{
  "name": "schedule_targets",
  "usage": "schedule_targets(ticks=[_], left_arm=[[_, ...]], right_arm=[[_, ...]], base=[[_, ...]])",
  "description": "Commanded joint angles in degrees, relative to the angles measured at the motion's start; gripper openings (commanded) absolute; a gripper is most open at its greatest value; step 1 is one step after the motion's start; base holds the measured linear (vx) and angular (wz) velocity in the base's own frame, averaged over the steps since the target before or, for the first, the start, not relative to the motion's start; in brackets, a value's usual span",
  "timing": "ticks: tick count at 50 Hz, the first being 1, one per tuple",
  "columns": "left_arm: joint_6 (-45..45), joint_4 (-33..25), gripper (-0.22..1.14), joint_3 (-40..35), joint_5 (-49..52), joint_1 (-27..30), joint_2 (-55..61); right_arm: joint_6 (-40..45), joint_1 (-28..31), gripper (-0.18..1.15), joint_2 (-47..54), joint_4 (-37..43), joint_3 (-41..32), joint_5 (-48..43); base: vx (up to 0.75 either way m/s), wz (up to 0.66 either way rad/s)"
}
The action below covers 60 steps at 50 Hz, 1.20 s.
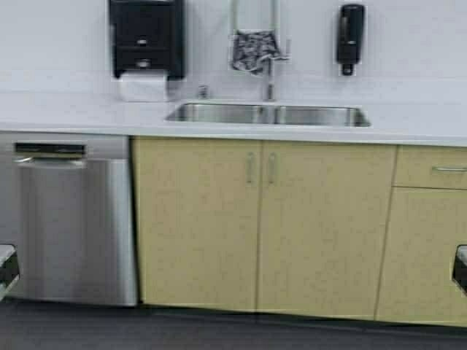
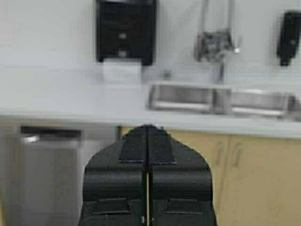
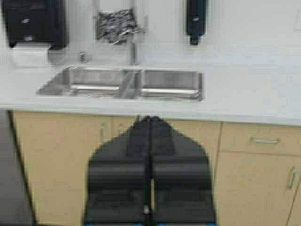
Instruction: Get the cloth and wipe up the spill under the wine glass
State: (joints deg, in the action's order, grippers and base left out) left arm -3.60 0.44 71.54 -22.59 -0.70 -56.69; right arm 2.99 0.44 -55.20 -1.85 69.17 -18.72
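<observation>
The double steel sink [image 1: 268,114] is set into the white countertop [image 1: 73,113] at about twelve o'clock from the robot; both basins look bare, though their floors are partly hidden by the front rim. The cloth [image 1: 253,49] hangs draped over the tall arched faucet [image 1: 270,80] just above the sink, bunched and drooping, dark grey-black with a white pattern. No wine glass is in sight.

On the wall at eleven o'clock is a black paper towel dispenser [image 1: 146,36] with a white sheet [image 1: 144,87] hanging from it, and at one o'clock a black soap dispenser [image 1: 350,35]. Below the counter run pale yellow cabinet doors [image 1: 263,219], with a stainless dishwasher [image 1: 69,219] at ten o'clock. The floor [image 1: 219,332] is dark.

The left gripper [image 2: 147,136] and the right gripper [image 3: 150,127] are both held low, well back from the counter, fingers pressed together on nothing.
</observation>
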Motion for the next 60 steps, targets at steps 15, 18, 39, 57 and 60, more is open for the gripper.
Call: schedule_targets(ticks=[15,18,39,57,60], left_arm=[[0.09,0.18,0.02,-1.41,-0.79,0.09,1.49],[0.09,0.09,0.02,-1.49,-1.05,0.09,1.76],[0.0,0.18,0.02,-0.7,-1.23,0.0,2.46],[-0.09,0.09,0.02,-0.97,-1.32,0.09,3.34],[-0.18,0.09,0.02,-1.14,-1.49,0.0,3.96]], right_arm=[[0.44,0.09,0.05,1.49,0.0,-1.85,-1.67],[0.62,0.0,0.05,1.49,-0.09,-2.02,-1.58],[7.29,0.18,0.05,1.05,-2.46,-2.37,-0.53],[9.49,3.96,0.05,0.79,-6.86,-2.81,0.18],[9.49,3.96,0.05,0.79,-6.86,-2.99,0.44]], base=[[0.35,-0.15],[0.35,-0.01],[0.38,0.07],[0.39,0.1],[0.35,0.07]])
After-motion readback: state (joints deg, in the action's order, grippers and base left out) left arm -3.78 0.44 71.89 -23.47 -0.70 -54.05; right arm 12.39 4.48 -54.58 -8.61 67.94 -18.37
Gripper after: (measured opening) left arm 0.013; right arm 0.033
